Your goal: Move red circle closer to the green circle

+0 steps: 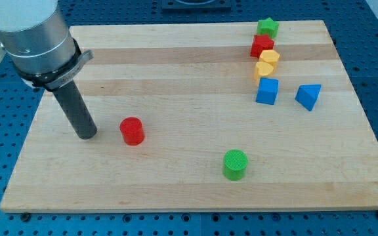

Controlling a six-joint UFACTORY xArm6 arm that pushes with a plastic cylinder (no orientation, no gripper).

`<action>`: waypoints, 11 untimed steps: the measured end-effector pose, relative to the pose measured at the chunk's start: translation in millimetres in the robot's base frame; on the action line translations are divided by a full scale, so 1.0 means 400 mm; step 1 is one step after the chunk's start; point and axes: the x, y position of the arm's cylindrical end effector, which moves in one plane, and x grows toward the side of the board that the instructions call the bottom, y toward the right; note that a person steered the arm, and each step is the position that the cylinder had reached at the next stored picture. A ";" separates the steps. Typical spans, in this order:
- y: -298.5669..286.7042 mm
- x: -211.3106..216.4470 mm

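Observation:
The red circle [132, 130] stands on the wooden board [176, 183], left of the middle. The green circle [235, 164] stands lower and to the view's right of it, a wide gap apart. My tip [86, 135] rests on the board just to the view's left of the red circle, with a small gap between them. The rod rises up and to the left into the grey arm.
At the view's upper right stand a green star [267, 27], a red block [262, 46], two yellow blocks [270, 57] [264, 69], a blue cube [267, 91] and a blue triangle [309, 96]. Blue perforated table surrounds the board.

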 end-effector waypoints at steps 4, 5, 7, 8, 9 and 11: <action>0.237 0.002; 0.283 0.002; 0.448 0.002; 0.511 0.002; 0.572 0.004; 0.527 0.018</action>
